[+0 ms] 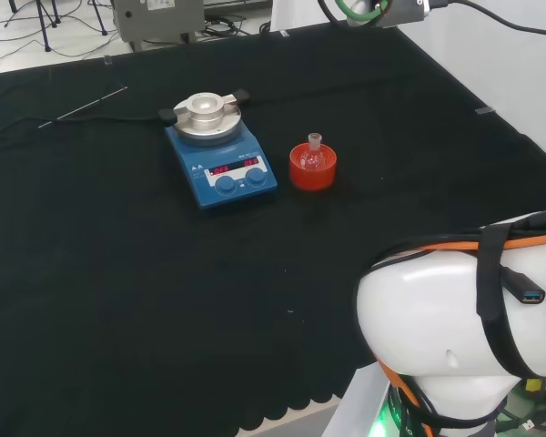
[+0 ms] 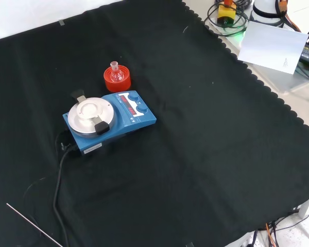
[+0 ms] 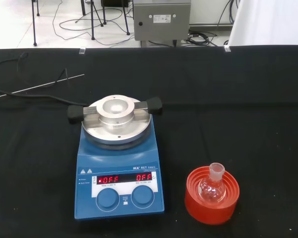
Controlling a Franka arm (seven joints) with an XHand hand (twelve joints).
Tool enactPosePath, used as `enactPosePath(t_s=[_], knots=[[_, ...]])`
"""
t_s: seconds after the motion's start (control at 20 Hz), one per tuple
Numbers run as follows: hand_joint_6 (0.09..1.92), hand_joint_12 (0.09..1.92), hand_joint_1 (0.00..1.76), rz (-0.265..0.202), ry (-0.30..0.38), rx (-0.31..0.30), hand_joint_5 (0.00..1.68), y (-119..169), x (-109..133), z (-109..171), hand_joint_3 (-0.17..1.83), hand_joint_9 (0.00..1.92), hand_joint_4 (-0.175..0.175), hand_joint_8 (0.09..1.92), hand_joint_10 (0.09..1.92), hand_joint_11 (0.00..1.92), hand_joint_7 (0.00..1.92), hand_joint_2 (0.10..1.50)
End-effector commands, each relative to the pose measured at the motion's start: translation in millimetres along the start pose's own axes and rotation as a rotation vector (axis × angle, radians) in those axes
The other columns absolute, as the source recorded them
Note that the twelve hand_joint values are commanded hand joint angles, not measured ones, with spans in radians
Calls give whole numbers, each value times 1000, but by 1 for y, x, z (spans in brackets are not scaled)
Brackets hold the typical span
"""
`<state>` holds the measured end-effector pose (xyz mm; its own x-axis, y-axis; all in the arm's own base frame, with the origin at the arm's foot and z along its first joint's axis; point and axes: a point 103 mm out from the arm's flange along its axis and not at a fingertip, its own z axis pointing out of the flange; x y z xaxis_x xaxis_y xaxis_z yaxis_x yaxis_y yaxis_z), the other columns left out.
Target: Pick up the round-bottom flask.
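A small clear round-bottom flask stands upright, neck up, in a red ribbed ring stand on the black cloth. In the front view the flask and its stand sit just behind the blue hotplate. The wrist view looks at the flask in the red stand from some distance away, beside the hotplate. The arm's white links show at the lower right of the head view.
A blue hotplate stirrer with a round metal block on top stands left of the flask in the head view; its cable trails over the cloth. A thin metal rod lies farther back. A grey box stands beyond the bench.
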<state>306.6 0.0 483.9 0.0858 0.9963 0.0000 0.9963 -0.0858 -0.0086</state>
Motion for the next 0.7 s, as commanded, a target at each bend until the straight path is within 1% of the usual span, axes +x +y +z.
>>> enactPosePath(t_s=[0.05,0.15,0.25,0.5,0.7], knots=[[192,982,53,1,-11,-10,139,1,0,0,516,126,-22,527,640,0,34,1174],[87,975,17,4,-10,-7,182,2,0,1,366,122,-22,495,633,0,41,1262],[87,974,7,9,-8,-3,201,4,-1,2,302,121,-23,481,630,0,47,1297],[87,975,5,17,-9,4,209,9,-5,6,277,122,-23,476,628,0,51,1310],[87,974,13,27,2,15,211,16,-11,16,269,123,-24,476,628,0,54,1307]])
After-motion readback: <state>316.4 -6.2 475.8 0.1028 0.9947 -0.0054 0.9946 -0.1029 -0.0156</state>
